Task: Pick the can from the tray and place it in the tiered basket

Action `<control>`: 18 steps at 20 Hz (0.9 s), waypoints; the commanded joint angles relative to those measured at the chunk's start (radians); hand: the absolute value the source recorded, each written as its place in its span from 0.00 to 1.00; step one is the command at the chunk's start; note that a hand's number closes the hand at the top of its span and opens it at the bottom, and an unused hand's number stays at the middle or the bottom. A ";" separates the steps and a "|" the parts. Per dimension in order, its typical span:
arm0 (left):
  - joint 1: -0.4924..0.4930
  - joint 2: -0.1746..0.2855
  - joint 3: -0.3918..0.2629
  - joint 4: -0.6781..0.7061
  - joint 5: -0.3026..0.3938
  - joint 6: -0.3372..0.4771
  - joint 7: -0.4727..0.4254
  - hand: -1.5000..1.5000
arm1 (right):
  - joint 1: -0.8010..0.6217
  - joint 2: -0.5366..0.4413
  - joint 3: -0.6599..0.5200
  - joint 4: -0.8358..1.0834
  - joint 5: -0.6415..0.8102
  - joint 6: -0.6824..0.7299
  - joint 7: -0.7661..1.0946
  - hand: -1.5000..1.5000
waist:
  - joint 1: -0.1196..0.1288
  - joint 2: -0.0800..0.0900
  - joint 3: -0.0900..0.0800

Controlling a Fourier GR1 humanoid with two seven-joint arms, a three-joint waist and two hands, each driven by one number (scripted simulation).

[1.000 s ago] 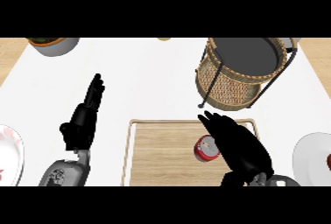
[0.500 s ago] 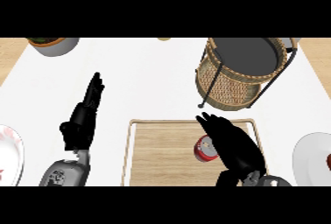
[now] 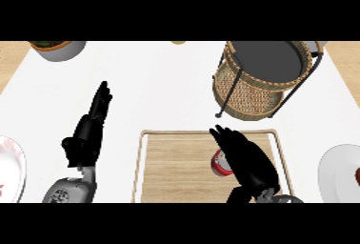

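A red can (image 3: 221, 163) with a pale top lies on the wooden tray (image 3: 175, 167) near its right side. My right hand (image 3: 249, 162) hovers over the tray with straight fingers pointing up-left, right beside the can and hiding its right part. The tiered basket (image 3: 264, 76), wicker with a dark round top shelf on a black wire frame, stands at the upper right. My left hand (image 3: 88, 131) rests open left of the tray, fingers up.
A bowl (image 3: 60, 49) with dark contents sits at the upper left. White plates show at the left edge (image 3: 8, 167) and at the right edge (image 3: 341, 174). White counter lies between tray and basket.
My right hand has slid slightly down and left over the tray, closer over the can. The left hand has shifted slightly down and left, and the can has not moved.
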 commanded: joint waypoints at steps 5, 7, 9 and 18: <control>0.012 -0.017 -0.003 -0.020 -0.013 -0.001 0.008 0.50 | 0.000 -0.012 0.031 0.053 0.153 -0.172 -0.097 1.00 | 0.000 -0.001 0.000; 0.001 -0.021 0.005 0.024 -0.012 -0.002 -0.012 0.50 | -0.016 -0.023 0.069 0.083 0.215 -0.210 -0.122 1.00 | -0.001 0.000 0.000; -0.036 -0.017 0.005 0.023 -0.020 -0.007 0.009 0.50 | -0.055 0.034 0.098 0.179 0.286 -0.203 -0.039 1.00 | 0.001 0.000 0.000; 0.012 -0.026 -0.019 -0.011 -0.028 -0.005 0.013 0.50 | -0.239 0.146 0.181 0.430 0.271 -0.035 0.445 1.00 | 0.021 0.002 0.000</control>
